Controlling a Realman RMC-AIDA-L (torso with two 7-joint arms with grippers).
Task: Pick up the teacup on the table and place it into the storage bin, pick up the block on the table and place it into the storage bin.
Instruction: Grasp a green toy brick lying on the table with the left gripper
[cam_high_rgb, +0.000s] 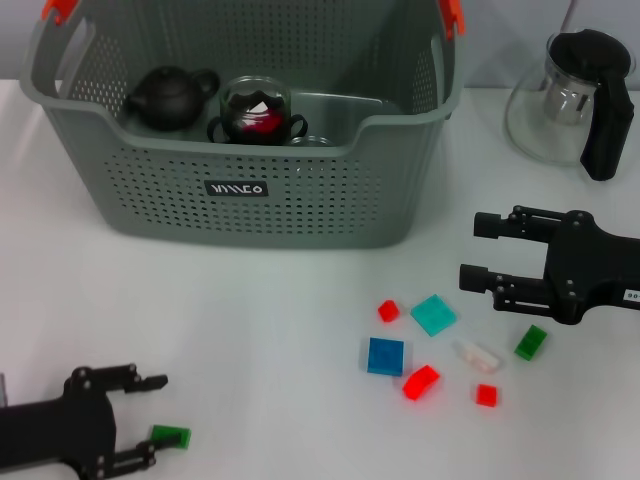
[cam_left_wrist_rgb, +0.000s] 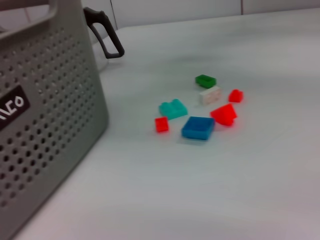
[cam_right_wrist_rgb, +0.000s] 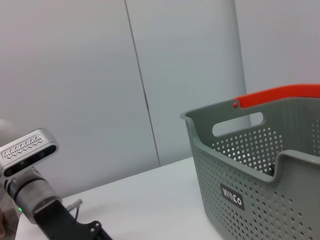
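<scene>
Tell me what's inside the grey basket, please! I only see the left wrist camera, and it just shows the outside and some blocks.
Observer: The storage bin holds a black teapot and a glass teacup with something red inside.
Operator: Where's my left pincer?
Observer: The left pincer is open, close to the robot's body, with a lone green block by its fingertips.
Operator: And the other one?
Observer: The right pincer is open, just right of the teal block.
</scene>
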